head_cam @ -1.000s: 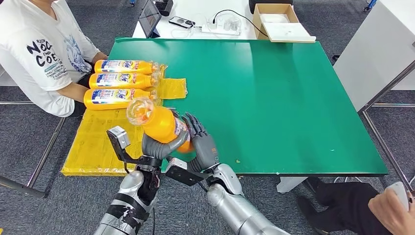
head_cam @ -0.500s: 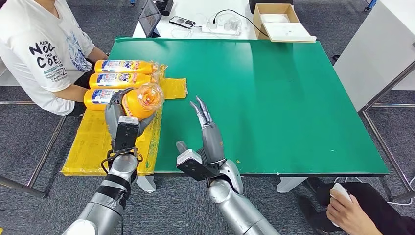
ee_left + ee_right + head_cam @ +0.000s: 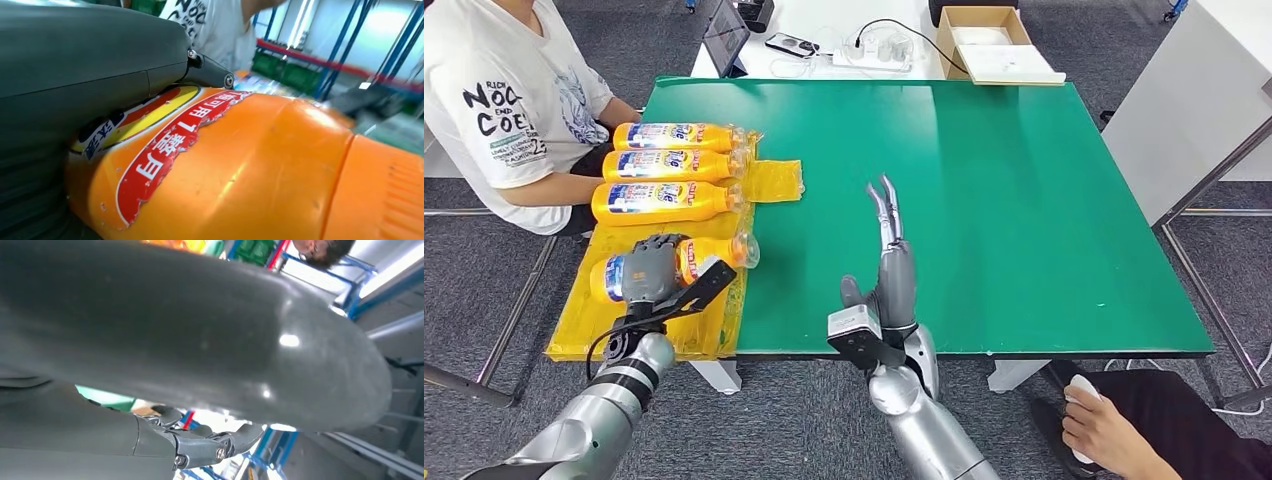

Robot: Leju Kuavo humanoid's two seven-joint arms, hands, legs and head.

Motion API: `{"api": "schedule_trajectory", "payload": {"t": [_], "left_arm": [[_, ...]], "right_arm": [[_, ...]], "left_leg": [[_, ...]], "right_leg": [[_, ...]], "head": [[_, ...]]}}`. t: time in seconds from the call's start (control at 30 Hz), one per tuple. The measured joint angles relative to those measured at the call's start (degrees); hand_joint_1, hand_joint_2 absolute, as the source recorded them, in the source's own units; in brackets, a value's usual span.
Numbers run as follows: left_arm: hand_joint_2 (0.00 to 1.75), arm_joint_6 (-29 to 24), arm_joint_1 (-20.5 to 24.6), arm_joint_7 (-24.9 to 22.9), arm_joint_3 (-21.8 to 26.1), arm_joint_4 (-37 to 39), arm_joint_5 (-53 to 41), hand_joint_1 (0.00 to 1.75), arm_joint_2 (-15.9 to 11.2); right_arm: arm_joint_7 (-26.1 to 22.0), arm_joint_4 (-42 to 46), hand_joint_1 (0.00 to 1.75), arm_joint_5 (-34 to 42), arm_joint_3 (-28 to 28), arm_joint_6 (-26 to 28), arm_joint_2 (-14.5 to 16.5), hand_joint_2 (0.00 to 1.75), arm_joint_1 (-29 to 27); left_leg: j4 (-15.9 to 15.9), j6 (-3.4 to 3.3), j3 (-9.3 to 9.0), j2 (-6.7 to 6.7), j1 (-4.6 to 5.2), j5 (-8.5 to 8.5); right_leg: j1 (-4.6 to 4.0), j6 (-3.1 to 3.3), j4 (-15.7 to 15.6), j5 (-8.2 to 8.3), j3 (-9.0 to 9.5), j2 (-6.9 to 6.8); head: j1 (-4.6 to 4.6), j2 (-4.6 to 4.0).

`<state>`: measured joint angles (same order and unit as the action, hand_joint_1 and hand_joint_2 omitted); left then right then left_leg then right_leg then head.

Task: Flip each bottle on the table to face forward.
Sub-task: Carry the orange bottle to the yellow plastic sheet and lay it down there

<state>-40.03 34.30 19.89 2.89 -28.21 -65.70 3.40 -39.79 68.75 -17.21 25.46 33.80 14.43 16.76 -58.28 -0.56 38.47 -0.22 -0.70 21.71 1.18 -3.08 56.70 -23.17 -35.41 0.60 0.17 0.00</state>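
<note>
Three orange bottles [image 3: 666, 165] lie side by side, labels up, on a yellow mat [image 3: 614, 315] at the green table's [image 3: 984, 190] left edge. A fourth orange bottle [image 3: 709, 252] is just above the mat nearer me, and my left hand [image 3: 650, 269] grips its middle. The left wrist view shows that bottle [image 3: 240, 165] close up, its red and yellow label under my thumb. My right hand [image 3: 891, 255] stands over the table near its front edge, fingers straight and pointing away from me, holding nothing.
A person in a white shirt [image 3: 499, 95] sits at the table's left, one forearm beside the bottles. Another person's hand [image 3: 1099, 430] shows at the lower right. A cardboard box [image 3: 994, 40], a tablet and cables lie on the white desk behind.
My left hand is carrying the bottle down from its raised position towards the yellow mat, turned on its side. My right hand has let go of it and moved right with fingers straightened.
</note>
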Motion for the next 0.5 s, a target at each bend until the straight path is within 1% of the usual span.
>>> {"api": "schedule_trajectory", "payload": {"t": [0.1,0.2,0.4,0.43,0.5], "left_arm": [[1.75,0.3,0.7,-1.9,0.0,2.8,-1.9,1.75,-1.2],[1.75,0.8,1.5,-2.6,-0.1,4.8,-2.5,1.75,-1.9],[1.75,5.1,3.0,-4.7,-0.6,6.9,-4.7,1.75,-2.4],[1.75,5.8,3.3,-5.0,-0.7,7.1,-5.0,1.72,-2.5],[1.75,7.3,3.7,-5.6,-1.1,7.5,-5.7,0.86,-2.5]], "right_arm": [[0.0,1.1,0.0,0.3,-0.2,0.0,-0.2,0.0,-0.1],[0.0,1.8,0.0,0.4,-0.3,-0.1,-0.3,0.0,-0.1],[0.2,2.4,0.0,0.8,-0.4,-0.6,-0.4,0.0,-0.1],[0.3,2.4,0.0,0.8,-0.5,-0.8,-0.4,0.0,-0.1],[0.5,2.4,0.0,0.9,-0.5,-1.2,-0.4,0.0,-0.1]], "left_leg": [[0.0,0.0,0.0,-0.05,0.0,0.0],[0.0,0.0,-0.01,-0.05,0.01,0.0],[0.0,0.0,-0.09,-0.04,0.01,0.0],[0.0,0.0,-0.11,-0.05,0.01,0.0],[0.0,0.0,-0.15,-0.08,0.0,0.0]], "right_leg": [[0.01,0.0,0.0,-0.01,0.02,0.0],[0.01,0.0,0.0,0.0,0.04,0.0],[0.0,0.0,0.0,0.0,0.12,0.0],[0.0,0.0,0.0,0.0,0.15,0.0],[0.0,0.0,0.0,0.0,0.2,-0.01]], "head": [[0.01,0.0],[0.0,0.0],[-0.01,0.0],[-0.02,0.0],[-0.01,0.0]]}}
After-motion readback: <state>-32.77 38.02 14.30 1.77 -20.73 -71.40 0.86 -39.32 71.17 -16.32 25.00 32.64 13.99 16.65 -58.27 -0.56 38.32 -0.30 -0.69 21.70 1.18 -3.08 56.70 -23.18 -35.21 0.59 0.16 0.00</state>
